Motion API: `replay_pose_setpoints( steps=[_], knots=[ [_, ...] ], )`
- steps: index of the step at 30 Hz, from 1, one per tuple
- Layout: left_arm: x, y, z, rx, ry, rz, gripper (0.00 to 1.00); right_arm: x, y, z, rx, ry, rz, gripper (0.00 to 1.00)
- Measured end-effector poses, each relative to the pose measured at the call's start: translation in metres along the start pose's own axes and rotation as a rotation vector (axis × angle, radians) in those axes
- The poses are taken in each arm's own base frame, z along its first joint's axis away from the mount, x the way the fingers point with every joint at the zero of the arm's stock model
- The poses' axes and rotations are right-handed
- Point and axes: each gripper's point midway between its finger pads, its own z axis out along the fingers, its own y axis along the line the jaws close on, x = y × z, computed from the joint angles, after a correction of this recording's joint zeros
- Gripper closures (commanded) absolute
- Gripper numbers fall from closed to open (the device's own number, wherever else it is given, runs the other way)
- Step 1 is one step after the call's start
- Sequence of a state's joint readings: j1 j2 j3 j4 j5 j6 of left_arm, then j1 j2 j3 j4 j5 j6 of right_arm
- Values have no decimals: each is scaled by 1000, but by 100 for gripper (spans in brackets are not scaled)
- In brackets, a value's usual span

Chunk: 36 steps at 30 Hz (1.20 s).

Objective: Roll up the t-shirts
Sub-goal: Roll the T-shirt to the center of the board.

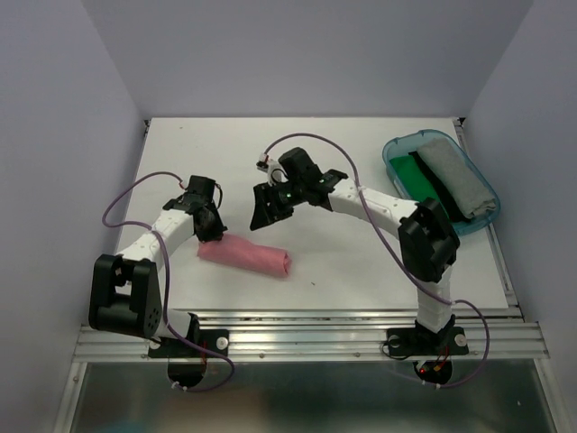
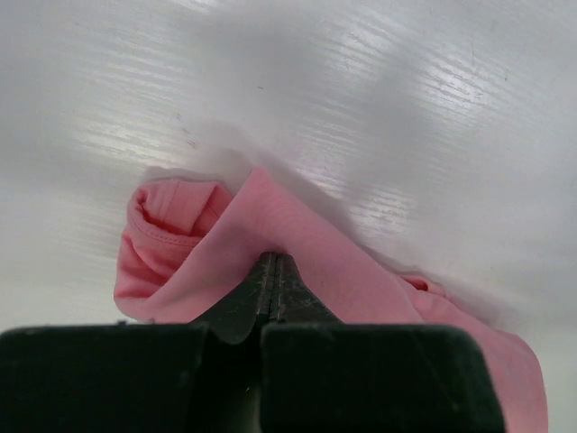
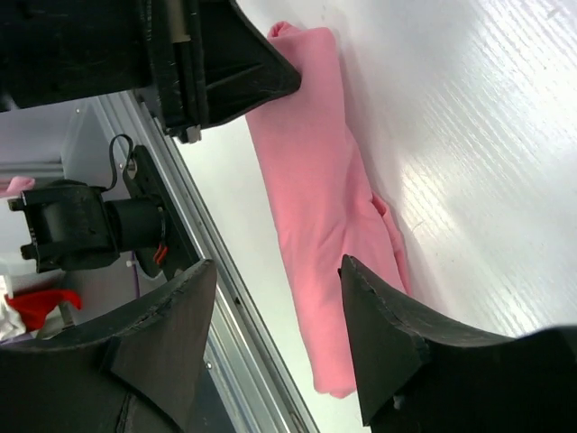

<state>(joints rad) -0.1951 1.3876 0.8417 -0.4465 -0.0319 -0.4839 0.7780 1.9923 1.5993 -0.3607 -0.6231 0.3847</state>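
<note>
The salmon-pink t-shirt (image 1: 245, 255) lies rolled into a log on the white table, left of centre and near the front. My left gripper (image 1: 213, 233) is at the roll's left end. In the left wrist view its jaws (image 2: 272, 260) are shut, with a fold of the pink t-shirt (image 2: 297, 234) tented over their tips. My right gripper (image 1: 266, 215) is open and empty, just behind the roll. In the right wrist view (image 3: 279, 264) the pink roll (image 3: 315, 207) lies below, between its fingers. A green t-shirt (image 1: 416, 176) and a grey one (image 1: 455, 180) lie in the tub.
The teal see-through tub (image 1: 394, 150) stands at the back right of the table. The metal rail (image 1: 315, 338) runs along the near edge, close to the roll. My left arm (image 3: 180, 63) shows at the top of the right wrist view.
</note>
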Motion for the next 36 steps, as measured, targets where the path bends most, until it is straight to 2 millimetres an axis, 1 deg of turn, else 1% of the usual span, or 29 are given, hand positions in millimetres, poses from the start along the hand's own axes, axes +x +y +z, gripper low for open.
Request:
replay_pose_setpoints(
  steps=[1, 3, 4, 7, 9, 10, 11, 12, 15, 17, 21, 27, 33, 36],
  knots=[
    [0, 0, 0, 1, -1, 0, 100, -2, 3, -6, 9, -16, -9, 52],
    [0, 0, 1, 0, -1, 0, 100, -1, 4, -12, 22, -28, -18, 71],
    [0, 0, 1, 0, -1, 0, 100, 2, 3, -14, 31, -28, -19, 85],
    [-1, 0, 1, -1, -2, 0, 100, 19, -1, -10, 37, 8, -20, 98],
    [-1, 0, 2, -1, -4, 0, 100, 33, -2, -5, 39, 45, -26, 99],
    [-1, 0, 2, -1, -4, 0, 100, 43, 1, -2, 38, 73, -35, 99],
    [-1, 0, 2, -1, -4, 0, 100, 47, 2, -1, 37, 84, -40, 99],
    [-1, 0, 2, -2, -4, 0, 100, 54, 8, 3, 29, 104, -55, 99],
    [-1, 0, 2, -2, -4, 0, 100, 64, 18, 9, 12, 129, -89, 99],
    [-1, 0, 2, -2, -4, 0, 100, 70, 19, 11, 10, 143, -98, 99],
    [0, 1, 3, -7, 0, 0, 100, 74, 10, 14, 27, 159, -88, 99],
    [0, 2, 5, -15, 5, 1, 100, 86, -14, 25, 78, 196, -51, 99],
    [0, 3, 6, -21, 3, 2, 100, 84, -24, 22, 90, 191, -32, 99],
    [0, 4, 6, -24, 4, 2, 100, 89, -32, 19, 83, 204, -12, 99]
  ],
)
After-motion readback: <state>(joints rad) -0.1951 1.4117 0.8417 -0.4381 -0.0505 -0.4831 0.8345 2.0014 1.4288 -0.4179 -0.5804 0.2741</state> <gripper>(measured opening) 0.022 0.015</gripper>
